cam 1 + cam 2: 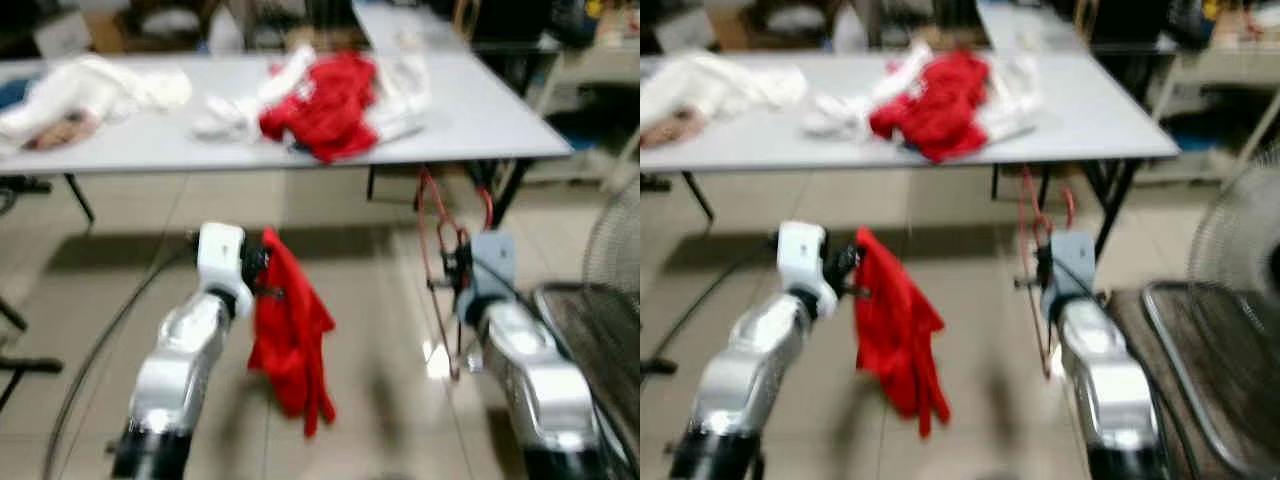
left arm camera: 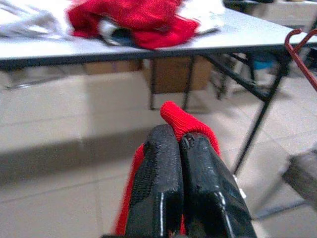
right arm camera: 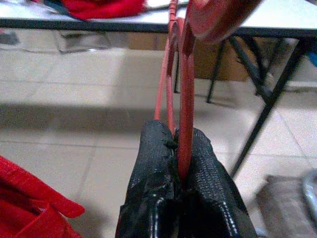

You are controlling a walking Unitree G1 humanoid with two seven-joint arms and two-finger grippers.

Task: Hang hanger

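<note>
The right gripper (image 3: 181, 148) pinches the red hanger (image 1: 440, 255) upright, hook toward the far bench (image 1: 480, 120); just left, the left gripper (image 2: 179, 148), fingers pressed together, holds a dangling red garment (image 1: 290, 335).

Bright indoor light; motion-blurred eye views; glare on tiled floor (image 1: 437, 358); soft shadow beneath table (image 1: 500, 120)

head stereo: down, forward at table (image 1: 480, 120) | wrist cams: close along jaws, same table
</note>
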